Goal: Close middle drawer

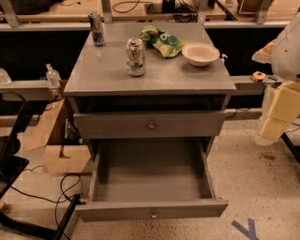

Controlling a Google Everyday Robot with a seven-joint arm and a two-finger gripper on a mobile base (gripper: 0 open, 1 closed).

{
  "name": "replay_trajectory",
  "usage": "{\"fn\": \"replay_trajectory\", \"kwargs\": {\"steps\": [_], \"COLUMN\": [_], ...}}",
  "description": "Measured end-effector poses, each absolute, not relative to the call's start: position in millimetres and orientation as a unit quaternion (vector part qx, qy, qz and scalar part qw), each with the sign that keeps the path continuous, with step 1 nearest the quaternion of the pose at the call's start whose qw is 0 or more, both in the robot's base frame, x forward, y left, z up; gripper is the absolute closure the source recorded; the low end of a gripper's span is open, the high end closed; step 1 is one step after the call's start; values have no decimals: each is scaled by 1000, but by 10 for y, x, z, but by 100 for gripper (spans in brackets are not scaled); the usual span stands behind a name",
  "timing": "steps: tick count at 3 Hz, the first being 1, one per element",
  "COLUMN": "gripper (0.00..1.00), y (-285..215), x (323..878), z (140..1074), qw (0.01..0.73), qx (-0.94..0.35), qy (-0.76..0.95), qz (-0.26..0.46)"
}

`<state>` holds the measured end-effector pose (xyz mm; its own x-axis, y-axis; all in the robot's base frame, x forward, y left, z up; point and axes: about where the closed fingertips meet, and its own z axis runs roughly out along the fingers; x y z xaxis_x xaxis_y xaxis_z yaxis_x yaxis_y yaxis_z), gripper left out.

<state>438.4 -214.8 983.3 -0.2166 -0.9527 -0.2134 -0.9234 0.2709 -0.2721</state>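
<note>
The grey flat-fronted middle drawer (152, 209) with a small round centre knob stands pulled far out at 6 o'clock, its deep grey box exposed. The grey knobbed upper drawer front (151, 124) sits above it, at centre. The pale yellowish gripper (276, 117) hangs at 3 o'clock, well apart from the drawer. It is fully open and holds nothing.

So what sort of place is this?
Probably a robot test lab: loose cables on the floor, a tape mark, a cluttered workbench behind. The claw hangs at the right edge.
</note>
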Motion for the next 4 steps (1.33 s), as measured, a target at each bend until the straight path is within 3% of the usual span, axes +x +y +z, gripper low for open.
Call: {"fn": "replay_trajectory", "kwargs": {"steps": [2, 4], "gripper": [0, 0], "y": [-2136, -2168], "x": [4292, 3982], "z": [9698, 8205], "qw": [186, 250], "qx": [-598, -574], "qy": [779, 774], "qz": [-37, 87]}}
